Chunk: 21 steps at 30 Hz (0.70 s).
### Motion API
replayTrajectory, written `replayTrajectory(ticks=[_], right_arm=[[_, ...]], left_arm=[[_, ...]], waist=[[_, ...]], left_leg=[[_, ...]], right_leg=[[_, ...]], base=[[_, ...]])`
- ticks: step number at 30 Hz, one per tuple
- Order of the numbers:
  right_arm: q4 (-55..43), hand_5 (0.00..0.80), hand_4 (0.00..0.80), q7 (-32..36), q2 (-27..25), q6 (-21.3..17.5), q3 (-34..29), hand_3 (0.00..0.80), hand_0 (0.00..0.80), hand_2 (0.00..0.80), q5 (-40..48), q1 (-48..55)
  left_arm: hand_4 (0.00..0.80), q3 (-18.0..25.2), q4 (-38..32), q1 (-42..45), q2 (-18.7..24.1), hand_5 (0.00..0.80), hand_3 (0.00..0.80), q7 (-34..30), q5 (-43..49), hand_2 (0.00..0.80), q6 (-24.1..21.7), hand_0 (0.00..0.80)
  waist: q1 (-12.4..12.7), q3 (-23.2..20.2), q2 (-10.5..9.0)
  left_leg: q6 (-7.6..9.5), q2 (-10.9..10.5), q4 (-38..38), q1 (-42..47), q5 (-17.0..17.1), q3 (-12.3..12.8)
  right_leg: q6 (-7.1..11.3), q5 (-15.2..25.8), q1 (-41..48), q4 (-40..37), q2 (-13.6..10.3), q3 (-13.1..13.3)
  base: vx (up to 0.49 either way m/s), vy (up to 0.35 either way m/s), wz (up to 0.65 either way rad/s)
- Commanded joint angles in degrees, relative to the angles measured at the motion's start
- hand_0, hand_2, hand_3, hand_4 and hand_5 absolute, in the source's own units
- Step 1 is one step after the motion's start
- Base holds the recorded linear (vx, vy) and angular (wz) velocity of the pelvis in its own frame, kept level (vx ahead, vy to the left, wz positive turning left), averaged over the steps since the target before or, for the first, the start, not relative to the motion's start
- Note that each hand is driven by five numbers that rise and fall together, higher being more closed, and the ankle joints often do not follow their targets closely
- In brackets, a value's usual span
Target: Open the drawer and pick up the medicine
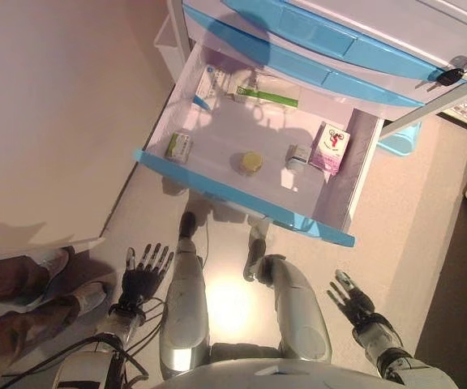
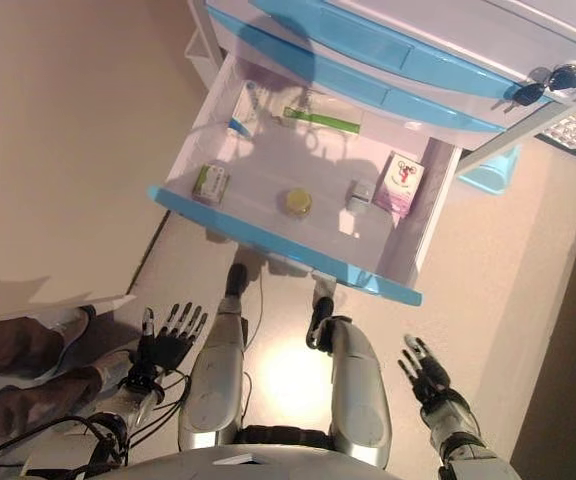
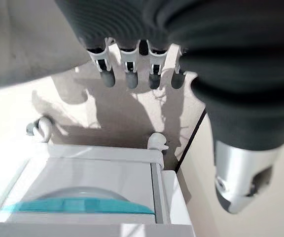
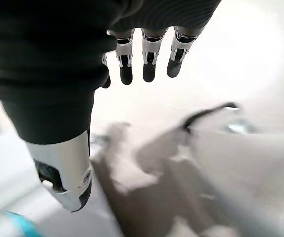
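Observation:
A drawer (image 1: pixel 242 201) of a white cabinet with blue fronts stands pulled open. Inside lie a green-and-white box (image 1: pixel 178 147), a small yellow-lidded jar (image 1: pixel 251 161), a small white bottle (image 1: pixel 297 156), a pink-and-white box (image 1: pixel 330 147), a long green-striped box (image 1: pixel 266 96) and a blue-and-white box (image 1: pixel 208 84). My left hand (image 1: pixel 144 274) hangs low at the lower left, fingers straight, empty. My right hand (image 1: pixel 353 301) hangs low at the lower right, fingers straight, empty. Both are well below the drawer front.
Closed blue-fronted drawers (image 1: pixel 314 36) sit above the open one. A bunch of keys (image 1: pixel 460 73) hangs at the cabinet's right. A light-blue bin (image 1: pixel 400 139) stands behind the drawer's right side. A person's legs and shoes (image 1: pixel 31 288) are at the lower left.

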Motion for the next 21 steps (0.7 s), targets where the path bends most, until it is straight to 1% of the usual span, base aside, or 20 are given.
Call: replayTrajectory(ticks=[1,3,5,7,9,10,11,14,16,18,19,21], right_arm=[[-6.5,0.000,0.000,-5.0,-4.2,-7.3,-2.9,0.000,0.000,0.000,1.4,4.4],[-9.9,0.000,0.000,-7.6,-4.8,-10.5,-5.3,0.000,0.000,0.000,0.7,5.4],[-13.1,0.000,0.000,-9.1,-5.7,-11.7,-7.4,0.000,0.000,0.000,0.9,5.9],[-16.5,0.000,0.000,-11.3,-7.1,-13.8,-9.5,0.000,0.000,0.000,0.4,6.3],[-21.5,0.000,0.000,-15.1,-9.2,-15.7,-11.5,0.000,0.000,0.000,-2.4,6.3],[-21.9,0.000,0.000,-15.3,-9.3,-16.0,-11.6,0.000,0.000,0.000,-2.6,6.3],[-27.1,0.000,0.000,-18.9,-10.9,-17.4,-12.8,0.000,0.000,0.000,-5.3,6.3],[-35.0,0.000,0.000,-22.5,-12.8,-20.8,-15.0,0.000,0.000,0.000,-11.8,6.2],[-42.2,0.000,0.000,-26.4,-13.9,-21.3,-15.9,0.000,0.000,0.000,-19.6,6.1],[-47.9,0.000,0.000,-28.7,-14.8,-21.4,-16.5,0.000,0.000,0.000,-25.9,6.2],[-52.0,0.000,0.000,-30.5,-15.5,-20.9,-16.5,0.000,0.000,0.000,-29.9,6.3],[-58.1,0.000,0.000,-31.7,-16.5,-20.5,-16.6,0.000,0.000,0.000,-36.1,6.7]], left_arm=[[0.000,2.2,-2.8,5.7,1.4,0.000,0.000,1.0,2.8,0.000,-0.6,0.000],[0.000,3.3,-3.7,7.4,2.0,0.000,0.000,1.7,4.0,0.000,-0.1,0.000],[0.000,3.7,-4.4,8.6,2.4,0.000,0.000,1.8,5.3,0.000,-0.1,0.000],[0.000,3.6,-4.7,9.8,2.5,0.000,0.000,1.4,6.2,0.000,-0.4,0.000],[0.000,3.9,-4.8,10.9,2.5,0.000,0.000,1.0,6.4,0.000,-0.5,0.000],[0.000,3.9,-4.8,11.0,2.5,0.000,0.000,1.0,6.4,0.000,-0.5,0.000],[0.000,3.7,-5.4,11.9,2.5,0.000,0.000,1.2,6.1,0.000,-0.4,0.000],[0.000,3.1,-6.2,12.7,2.2,0.000,0.000,1.8,6.2,0.000,-0.4,0.000],[0.000,3.1,-6.5,13.3,1.8,0.000,0.000,2.0,6.1,0.000,0.0,0.000],[0.000,3.0,-7.1,13.9,1.3,0.000,0.000,2.5,6.5,0.000,-0.2,0.000],[0.000,3.0,-7.6,14.5,0.9,0.000,0.000,2.7,7.0,0.000,-0.5,0.000],[0.000,3.4,-8.4,15.5,0.5,0.000,0.000,2.8,7.6,0.000,-0.6,0.000]], waist=[[-1.1,-4.0,-1.75],[-1.5,-4.8,-2.07],[-1.9,-5.6,-2.35],[-2.1,-6.2,-2.49],[-2.5,-6.9,-2.55],[-2.6,-7.0,-2.56],[-2.9,-7.3,-2.59],[-3.4,-7.9,-2.59],[-3.7,-7.9,-2.45],[-3.9,-8.3,-2.47],[-3.8,-8.2,-2.44],[-3.9,-8.6,-2.53]], left_leg=[[5.66,-4.1,5.1,-0.4,-7.1,2.7],[5.86,-3.8,4.5,0.5,-7.3,3.4],[5.99,-3.6,3.9,1.4,-7.6,4.0],[6.11,-3.5,3.3,2.2,-7.8,4.6],[6.15,-3.3,2.3,3.2,-7.9,5.2],[6.17,-3.3,2.0,3.1,-7.6,5.2],[6.15,-3.2,1.7,3.8,-8.0,5.8],[6.24,-3.2,0.9,4.0,-7.9,6.4],[6.38,-3.1,0.9,4.2,-8.4,6.9],[6.51,-3.3,0.6,4.1,-8.2,7.0],[6.56,-3.3,0.8,4.4,-8.7,7.1],[6.74,-3.4,0.3,4.3,-8.5,7.2]], right_leg=[[6.18,9.8,3.6,-11.5,-0.3,0.7],[6.65,10.2,4.5,-12.8,-0.4,1.2],[6.97,10.6,5.4,-14.0,-0.4,1.8],[7.37,11.1,6.4,-15.4,-0.7,2.1],[7.76,11.5,7.3,-16.6,-1.0,2.4],[7.78,11.8,7.2,-16.9,-1.0,2.4],[8.05,11.8,7.7,-17.5,-1.2,2.7],[8.49,12.7,7.9,-18.9,-1.6,3.1],[8.74,12.7,8.2,-19.6,-1.7,3.6],[8.86,13.1,8.3,-20.5,-1.8,3.7],[8.96,12.9,8.7,-20.6,-1.8,3.9],[9.09,13.1,8.7,-21.1,-2.0,3.9]], base=[[0.032,-0.024,-0.14],[0.034,-0.030,-0.14],[0.034,-0.023,-0.18],[0.034,-0.003,-0.19],[0.035,0.013,-0.14],[0.032,0.031,-0.09],[0.011,0.035,-0.06],[0.009,0.052,-0.16],[-0.005,0.059,-0.14],[-0.005,0.049,-0.13],[0.000,0.040,-0.12],[-0.001,0.038,-0.05]])
